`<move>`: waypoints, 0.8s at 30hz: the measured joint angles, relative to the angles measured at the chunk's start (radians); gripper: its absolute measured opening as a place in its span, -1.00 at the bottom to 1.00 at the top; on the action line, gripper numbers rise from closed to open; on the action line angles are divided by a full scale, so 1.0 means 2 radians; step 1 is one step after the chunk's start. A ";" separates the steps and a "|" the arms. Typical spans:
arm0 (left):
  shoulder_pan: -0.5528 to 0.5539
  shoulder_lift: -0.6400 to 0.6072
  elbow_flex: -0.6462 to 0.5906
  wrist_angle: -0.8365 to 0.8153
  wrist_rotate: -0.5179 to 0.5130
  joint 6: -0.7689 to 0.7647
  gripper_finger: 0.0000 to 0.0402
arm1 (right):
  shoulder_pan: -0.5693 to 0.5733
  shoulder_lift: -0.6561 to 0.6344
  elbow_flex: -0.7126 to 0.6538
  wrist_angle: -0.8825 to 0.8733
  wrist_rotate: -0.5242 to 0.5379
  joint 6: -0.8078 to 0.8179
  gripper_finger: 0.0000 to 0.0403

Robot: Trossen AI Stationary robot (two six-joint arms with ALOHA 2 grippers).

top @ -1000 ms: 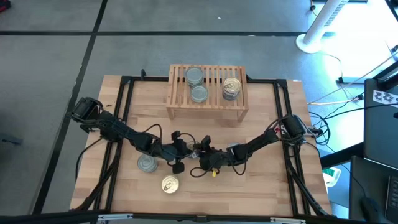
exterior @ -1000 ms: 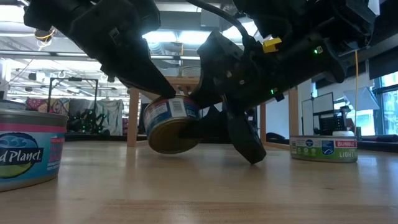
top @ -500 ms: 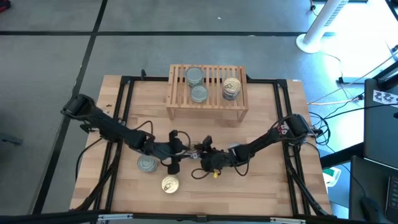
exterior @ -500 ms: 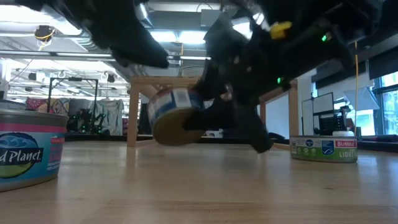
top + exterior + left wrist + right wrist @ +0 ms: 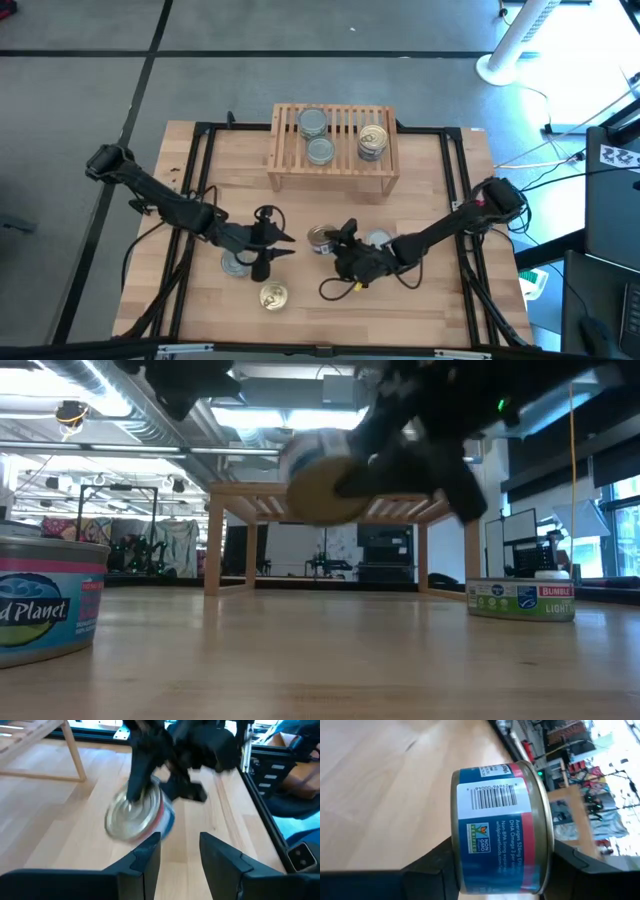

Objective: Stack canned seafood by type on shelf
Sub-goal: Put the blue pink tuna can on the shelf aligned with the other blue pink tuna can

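Note:
My right gripper (image 5: pixel 327 241) is shut on a blue-and-red labelled tin (image 5: pixel 497 832) and holds it above the middle of the table. The tin also shows in the low view (image 5: pixel 318 485). My left gripper (image 5: pixel 180 852) stands open and empty, a short way to the tin's left (image 5: pixel 276 244). Three tins stand on their flat bottoms on the slatted shelf (image 5: pixel 330 182): two silver-topped ones (image 5: pixel 312 122) (image 5: pixel 320 150) and a gold-topped one (image 5: pixel 372 140). On the table stand a silver-topped tin (image 5: pixel 237 266), a gold-topped tin (image 5: pixel 272 296) and a tin (image 5: pixel 379 239) half hidden by my right arm. My right gripper pinches the tin between its two fingers. One finger (image 5: pixel 136 780) lies across a flat metal end (image 5: pixel 125 815); the other is on the opposite end. The fingers come slanting down from the table's right. The tin is lifted clear, turned on its edge, its label (image 5: pixel 495 800) facing the wrist camera.
The shelf's legs (image 5: pixel 214 535) stand at the table's far middle. A Wild Planet tin (image 5: pixel 40 600) is close at the low view's left and a Bumble Bee tin (image 5: pixel 520 600) at its right. A black frame (image 5: pixel 200 150) rims the table.
My left gripper has left the tin that both grippers were at and has drawn back up and toward the table's left. My right gripper has risen with the tin, which was just above the table and now hangs as high as the shelf top.

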 joint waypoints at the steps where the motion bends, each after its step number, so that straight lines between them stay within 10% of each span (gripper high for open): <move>1: -0.002 -0.001 0.000 -0.001 0.000 0.000 -0.35 | 0.003 -0.010 0.000 -0.012 0.004 0.009 -0.01; 24: -0.006 -0.001 0.000 -0.025 0.000 -0.014 -0.35 | 0.048 -0.186 0.000 -0.309 0.187 0.137 0.03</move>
